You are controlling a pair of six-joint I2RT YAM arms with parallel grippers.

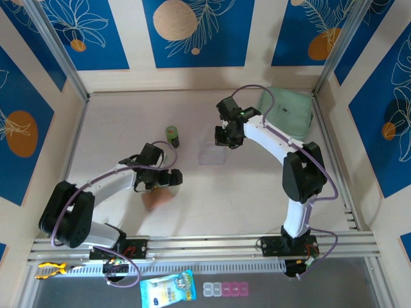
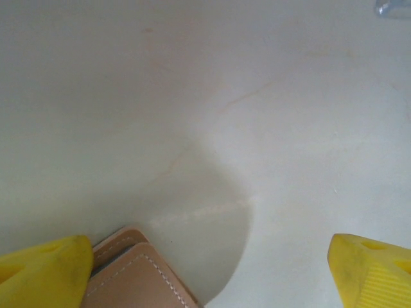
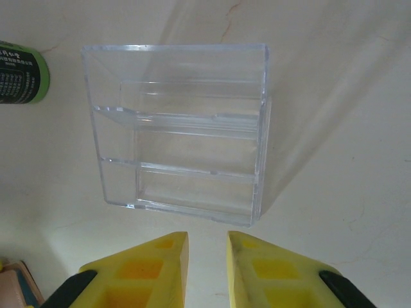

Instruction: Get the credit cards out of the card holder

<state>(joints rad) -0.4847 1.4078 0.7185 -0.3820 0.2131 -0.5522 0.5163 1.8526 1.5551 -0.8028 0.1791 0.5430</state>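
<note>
Hovering wide apart, the left claw [image 2: 212,269] has the tan-pink stitched leather card holder [image 2: 138,279] at its left finger; right claw [image 3: 207,269] nearly together.

Pale cream table [image 1: 192,212], unevenly lit. Walls [image 1: 192,32]: blue panels with white leaf outlines, orange discs. Aluminium frame posts [image 1: 58,51].

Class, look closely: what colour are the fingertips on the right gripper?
Bright yellow. The right gripper's fingertips show best in the right wrist view.
</note>
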